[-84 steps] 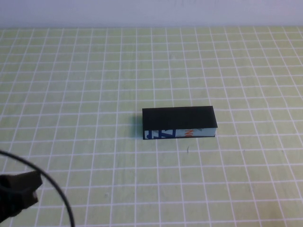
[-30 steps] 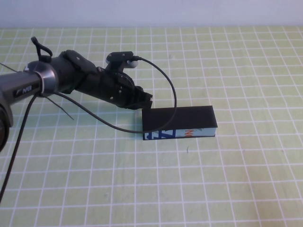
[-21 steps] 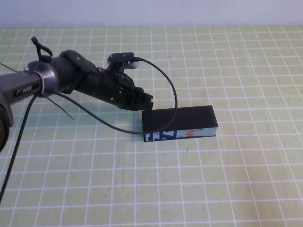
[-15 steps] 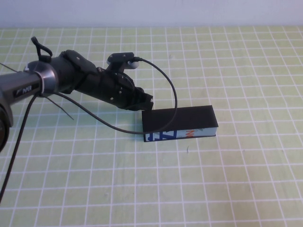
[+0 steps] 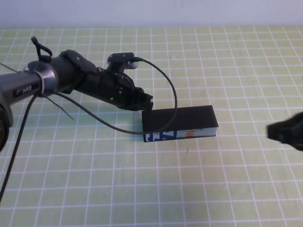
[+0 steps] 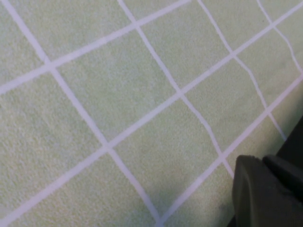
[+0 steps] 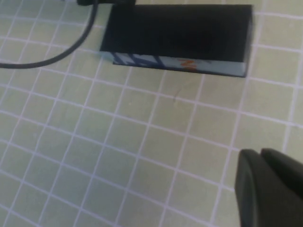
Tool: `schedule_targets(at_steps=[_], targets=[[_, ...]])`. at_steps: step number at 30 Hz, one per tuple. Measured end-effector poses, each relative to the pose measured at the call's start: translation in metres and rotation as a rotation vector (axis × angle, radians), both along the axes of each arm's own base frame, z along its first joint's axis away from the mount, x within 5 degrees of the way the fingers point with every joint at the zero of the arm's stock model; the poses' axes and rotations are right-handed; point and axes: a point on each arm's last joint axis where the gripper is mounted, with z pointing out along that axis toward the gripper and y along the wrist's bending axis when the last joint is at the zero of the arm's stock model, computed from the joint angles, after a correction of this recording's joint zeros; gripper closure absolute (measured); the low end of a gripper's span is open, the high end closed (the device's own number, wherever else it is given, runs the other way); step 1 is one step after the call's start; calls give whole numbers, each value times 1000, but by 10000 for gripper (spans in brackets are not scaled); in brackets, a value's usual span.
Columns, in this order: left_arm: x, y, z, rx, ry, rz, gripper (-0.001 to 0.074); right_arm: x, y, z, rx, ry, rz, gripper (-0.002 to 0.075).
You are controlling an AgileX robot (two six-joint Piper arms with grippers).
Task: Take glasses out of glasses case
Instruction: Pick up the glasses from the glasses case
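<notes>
The case [image 5: 179,122] lies closed on the counter [image 5: 227,71], just right of the left claw [image 5: 146,101] — a shove there could skid it. That arm reaches low and flat; its grip can't be told. The right claw [image 5: 285,132] enters well right — grip unclear. Glasses unseen.

Black left arm [image 5: 80,80] with silver collar bearing small white lettering, looped black cable, white-tipped camera mount; left gripper [image 5: 144,101] matte black; right gripper [image 5: 286,132] dark, blurred.
</notes>
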Motion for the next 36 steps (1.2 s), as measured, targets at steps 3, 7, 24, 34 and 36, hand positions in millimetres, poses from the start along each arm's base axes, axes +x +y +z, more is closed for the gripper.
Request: schedule_targets(at_steps=[3,7,24,34,36], targets=[[0,1,0,0,1,1,739,23,29,-2,-34,0,114,743],[2,6,0,-1,6,6,739,44,76,-9,-175,-62,307,743],[5,12,0,-10,12,23,739,87,140,-79,-639,-453,738,432],[5,11,-2,-14,9,23,739,101,145,-96,-729,-549,769,412],[6,11,-2,-18,9,27,739,102,145,-95,-740,-566,774,412]])
